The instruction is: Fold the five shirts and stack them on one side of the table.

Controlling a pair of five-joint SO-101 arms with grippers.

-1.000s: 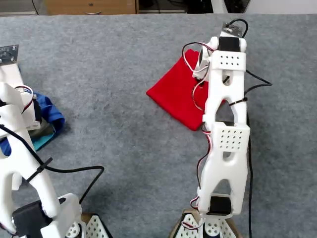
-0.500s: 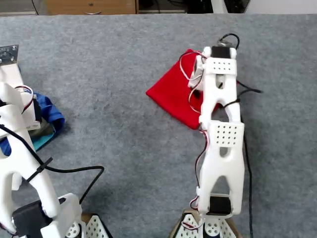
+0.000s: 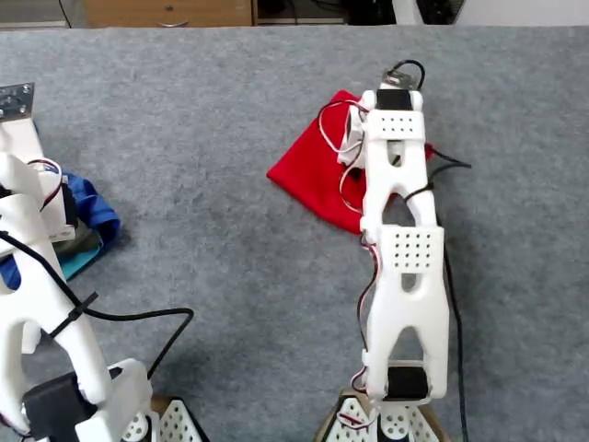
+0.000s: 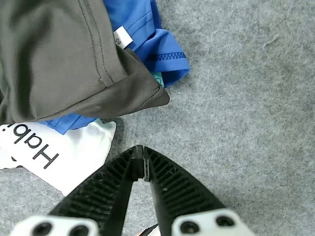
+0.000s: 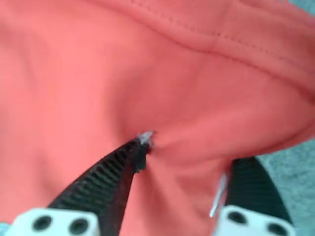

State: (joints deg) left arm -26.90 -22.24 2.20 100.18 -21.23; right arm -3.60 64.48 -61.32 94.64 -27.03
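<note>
Lying under right gripper (image 5: 189, 152), red shirt (image 3: 308, 175).

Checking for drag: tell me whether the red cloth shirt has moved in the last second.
Yes, slightly: the red cloth shirt has slid left, toward the unmoved blue shirt.

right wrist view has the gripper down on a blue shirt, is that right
No, the shirt under the right gripper is red, not blue. The right wrist view shows the gripper down on red cloth.
</note>
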